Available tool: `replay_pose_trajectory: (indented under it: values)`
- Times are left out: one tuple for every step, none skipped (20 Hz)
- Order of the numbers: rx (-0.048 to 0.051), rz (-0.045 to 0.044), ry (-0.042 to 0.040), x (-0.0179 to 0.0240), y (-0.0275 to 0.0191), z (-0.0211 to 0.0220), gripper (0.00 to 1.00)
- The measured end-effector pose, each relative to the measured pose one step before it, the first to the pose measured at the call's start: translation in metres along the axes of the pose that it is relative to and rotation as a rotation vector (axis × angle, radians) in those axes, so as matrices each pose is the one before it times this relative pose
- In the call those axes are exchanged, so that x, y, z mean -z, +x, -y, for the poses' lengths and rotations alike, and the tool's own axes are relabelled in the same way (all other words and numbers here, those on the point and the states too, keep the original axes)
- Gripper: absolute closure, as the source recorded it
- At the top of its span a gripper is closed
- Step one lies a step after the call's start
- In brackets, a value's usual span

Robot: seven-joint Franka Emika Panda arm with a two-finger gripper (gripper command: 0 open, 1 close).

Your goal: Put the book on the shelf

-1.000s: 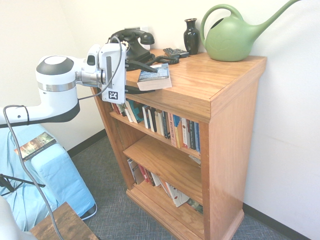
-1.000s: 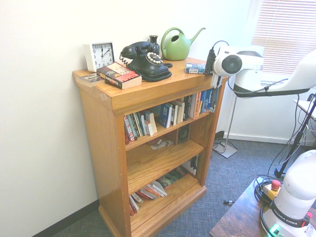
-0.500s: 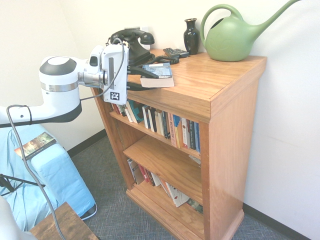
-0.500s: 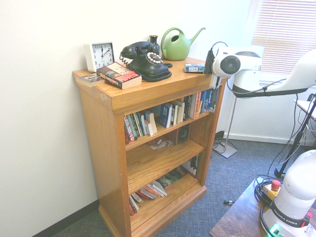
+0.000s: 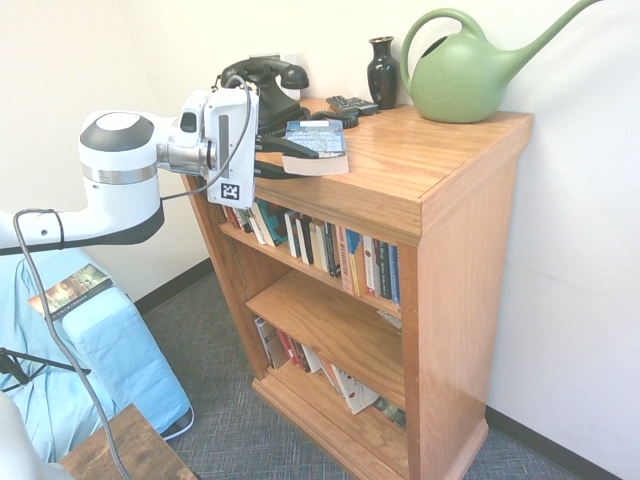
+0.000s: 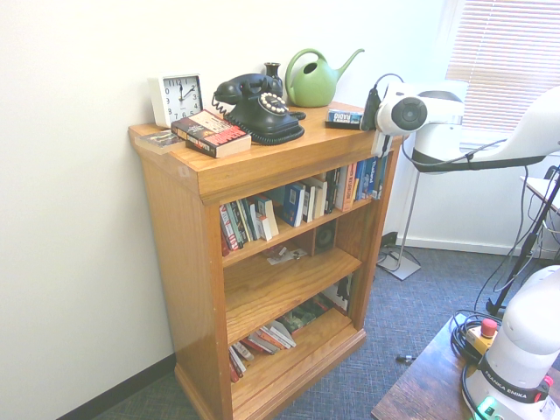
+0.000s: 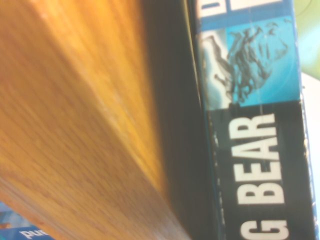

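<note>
In the first exterior view we see our gripper (image 5: 290,158) reaching nearly level over the front corner of the bookcase top (image 5: 420,165), its dark fingers (image 5: 282,146) pinched on the book (image 5: 317,147), one above the cover and one beneath. The book is a thick paperback with a glossy blue cover and cream page edges; it lies flat in the grip, its far end out beyond the fingertips, close above the smooth honey-brown wood. Straight below the gripper runs the shelf (image 5: 300,262), lined with upright, many-coloured spines. Beyond the gripper stand a black rotary telephone (image 5: 262,85), a dark glazed vase (image 5: 383,70) and a rounded green plastic watering can (image 5: 470,68).

In the second exterior view the book (image 6: 345,117) shows its blue spine with white lettering just ahead of the white wrist, at the corner of the top. Further out lie a reddish book (image 6: 211,133) and a square white clock (image 6: 176,98). The shelf (image 6: 289,234) lies under the gripper.

In the wrist view the spine (image 7: 255,135) fills one side, blue and black with blurred white capitals, beside the grained wood (image 7: 75,115)
</note>
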State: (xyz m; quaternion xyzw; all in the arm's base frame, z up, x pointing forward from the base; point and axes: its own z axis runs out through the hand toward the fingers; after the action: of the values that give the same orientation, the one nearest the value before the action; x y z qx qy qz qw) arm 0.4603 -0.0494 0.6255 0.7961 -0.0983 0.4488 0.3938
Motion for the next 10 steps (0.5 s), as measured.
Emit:
replay_pose_trajectory:
  values:
    - [-0.02062, 0.01171, 0.00972, 0.00195, 0.00068, -0.00208, 1.00]
    - [-0.02105, 0.01376, 0.01153, 0.00357, 0.00069, -0.00285, 1.00]
    - [-0.01894, 0.01694, 0.00994, 0.00481, 0.00052, -0.00298, 1.00]
    - [-0.01896, 0.01981, 0.00708, 0.00651, 0.00061, -0.00341, 1.00]
    - [-0.01602, 0.02126, 0.00423, 0.00787, 0.00019, -0.00393, 1.00]
    - [-0.01598, 0.02440, 0.00311, 0.00869, -0.00010, -0.00438, 1.00]
    - [-0.01492, 0.02184, 0.00219, 0.01104, 0.00025, -0.00569, 1.00]
    - [-0.01600, 0.01870, 0.00198, 0.01131, 0.00051, -0.00605, 1.00]
    - [-0.01510, 0.01826, 0.00259, 0.01201, 0.00016, -0.00612, 1.00]
    - [-0.01575, 0.01604, 0.00307, 0.01176, -0.00035, -0.00575, 1.00]
